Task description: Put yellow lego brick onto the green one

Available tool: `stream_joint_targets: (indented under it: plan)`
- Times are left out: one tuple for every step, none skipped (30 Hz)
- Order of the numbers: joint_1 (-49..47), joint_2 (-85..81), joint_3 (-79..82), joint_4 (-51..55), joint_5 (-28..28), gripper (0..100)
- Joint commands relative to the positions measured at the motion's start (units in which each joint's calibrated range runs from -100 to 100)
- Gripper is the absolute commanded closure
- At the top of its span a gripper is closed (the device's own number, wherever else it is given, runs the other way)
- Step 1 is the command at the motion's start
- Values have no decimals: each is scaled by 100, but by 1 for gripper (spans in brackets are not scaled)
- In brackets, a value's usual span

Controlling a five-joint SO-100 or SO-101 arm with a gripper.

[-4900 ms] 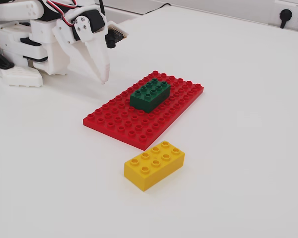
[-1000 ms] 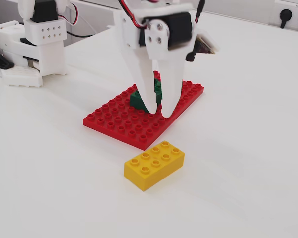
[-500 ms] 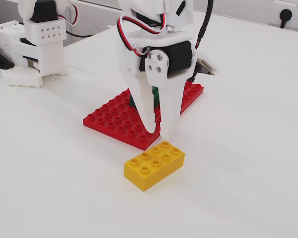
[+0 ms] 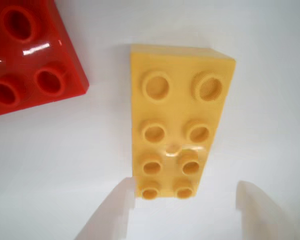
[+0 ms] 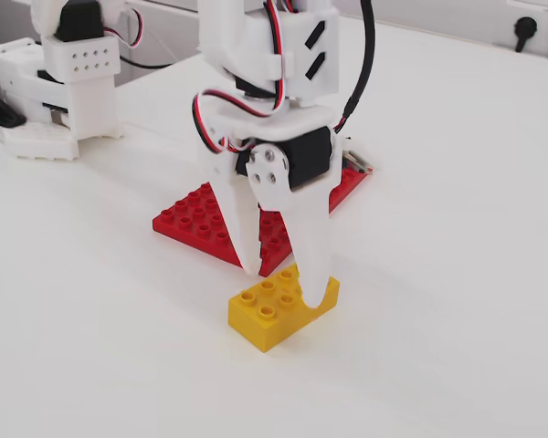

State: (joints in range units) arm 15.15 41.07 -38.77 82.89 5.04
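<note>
Nearest me, one yellow lego brick [image 5: 272,315] sits on the white table [image 5: 457,274], unlifted. My gripper [image 5: 287,287] hangs over its far end, fingers apart, straddling the brick's width in the wrist view; no clamp yet. Behind it, one red baseplate [image 5: 196,214]. The green one is hidden by the arm, so I cannot place it. Grasp, lift, carry and stacking all remain, I judge.
</note>
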Motion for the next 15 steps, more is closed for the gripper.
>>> stream_joint_targets:
  plan:
    - [114,-6,-140,24,22,78]
    - [114,-6,-140,33,22,78]
    - [114,-6,-140,33,22,78]
    - [114,-6,-140,33,22,78]
    - [114,3,-140,33,22,78]
    - [114,19,-140,33,22,78]
    - [121,44,-140,33,22,78]
    - [121,78,-140,33,22,78]
    - [121,95,-140,33,22,78]
    - [121,95,-104,33,22,78]
    - [121,86,-13,-1,22,78]
    - [121,44,95,-45,22,78]
    - [106,28,186,-62,22,78]
    - [99,36,231,-79,22,79]
    - [84,78,267,-123,22,79]
